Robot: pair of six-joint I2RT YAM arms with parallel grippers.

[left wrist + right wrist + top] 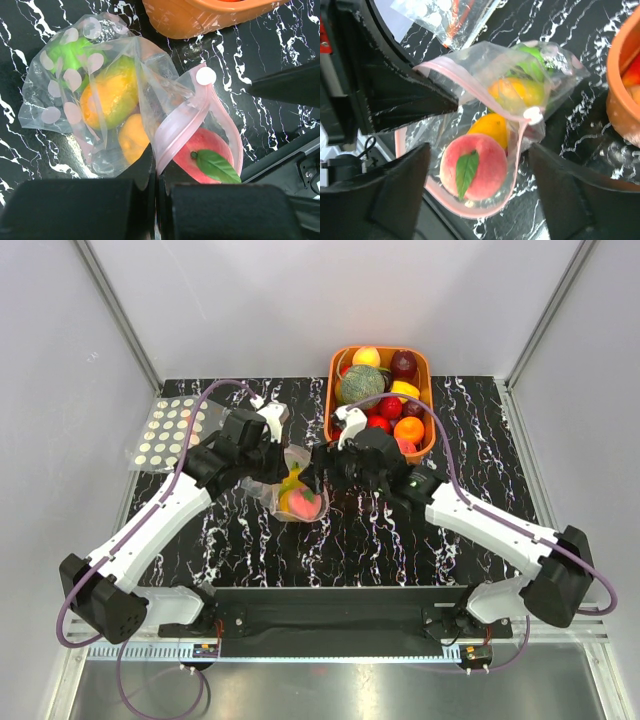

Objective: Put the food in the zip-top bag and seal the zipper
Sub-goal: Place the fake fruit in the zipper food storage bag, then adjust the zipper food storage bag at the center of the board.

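Black marbled table (400, 540), seen from above and from both wrists. An orange basket (331, 405) full of fruit stands at the far edge, right of the middle. The bag (65, 95), clear with pale pink dots, lies crumpled at the middle of the table, near the basket's near-left corner but apart from it. A second bag (165, 435), cream-dotted, lies flat at the far-left corner.

Left hand (156, 200): clenched on the zipper (180, 132), pinching the pink strip where it runs down between the fingers, so that the mouth stands lifted and gaping. Right hand (480, 155): released, its fingers (395, 200) spread wide on either side of the mouth and touching neither plastic nor fruit, as far as the wrist view shows.

Contents: a peach (200, 155) with a green leaf sits just inside the mouth, ringed by the unsealed strip. Behind it lie a small orange fruit (132, 140) and a larger orange-yellow fruit (107, 97). A green fruit (75, 52) lies at the closed end.
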